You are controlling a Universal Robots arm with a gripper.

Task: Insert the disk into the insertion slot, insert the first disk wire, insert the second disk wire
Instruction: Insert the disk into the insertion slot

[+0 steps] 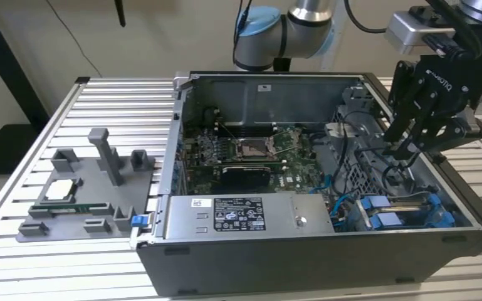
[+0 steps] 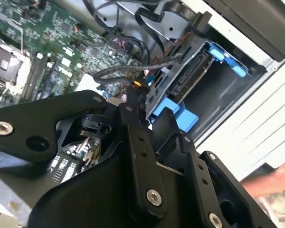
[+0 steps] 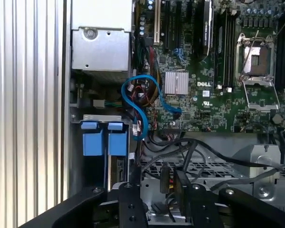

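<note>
At the exterior view's right end of the open dark computer case, the black gripper hangs over the grey sheet-metal insertion slot; it is open. The blue-framed silver-grey disk sits inside that slot

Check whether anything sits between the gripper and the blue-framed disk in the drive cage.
Yes, partly. Loose black cables trail across the space just ahead of the gripper, toward the end of the disk seated in the insertion slot. Nothing else visible lies between them.
</note>
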